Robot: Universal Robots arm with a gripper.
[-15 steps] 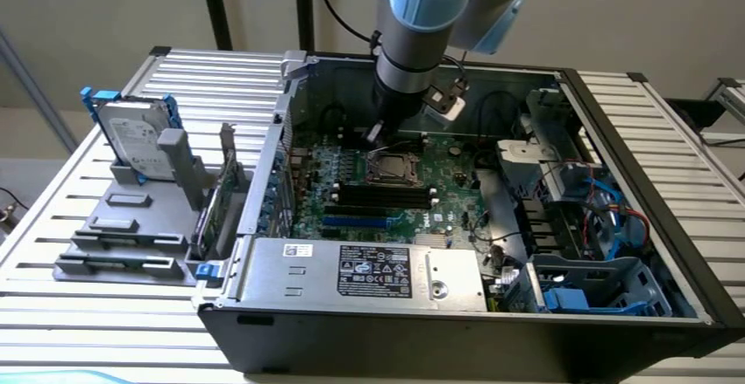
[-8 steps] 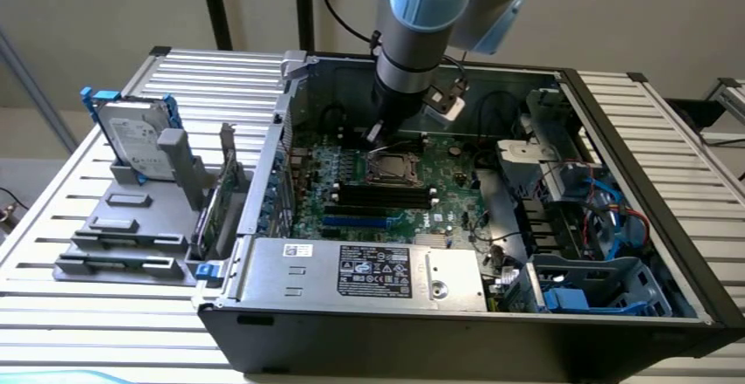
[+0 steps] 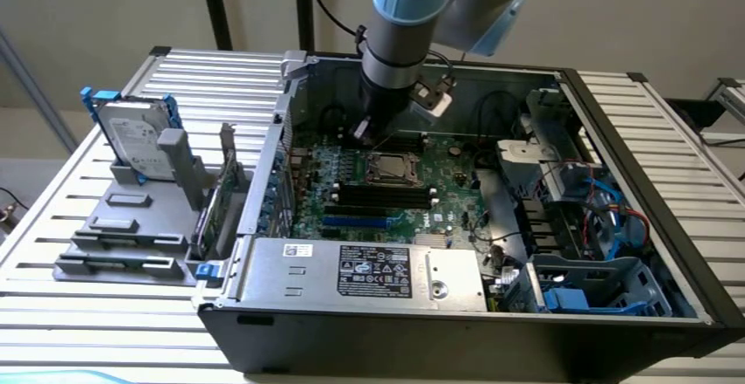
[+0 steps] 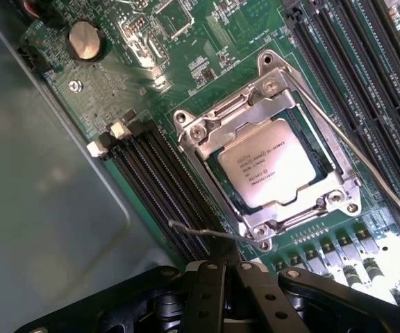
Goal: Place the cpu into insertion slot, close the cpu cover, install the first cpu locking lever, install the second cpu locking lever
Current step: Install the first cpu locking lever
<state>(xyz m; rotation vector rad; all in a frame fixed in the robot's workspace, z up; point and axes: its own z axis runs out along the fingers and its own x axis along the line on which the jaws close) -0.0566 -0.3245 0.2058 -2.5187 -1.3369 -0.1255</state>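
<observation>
Shiny metal cpu cover (image 4: 247,114), matt silvery cpu (image 4: 266,170).

Even bright light, pale glare on the cpu (image 4: 268,168), dim shade inside the case (image 3: 338,96)

We make out fine print on the cpu (image 4: 268,170), possibly an Intel mark, and an unreadable power supply label (image 3: 375,270).

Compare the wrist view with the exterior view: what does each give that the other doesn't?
Wrist view: the printing on the cpu, the cpu cover lying flat around it, a thin lever wire just off the shut end effector, and a coin battery.
Exterior view: the arm, the grey power supply, and a hard drive on the slatted table.
Both: the cpu in the insertion slot, the green board, and black memory slots.
</observation>
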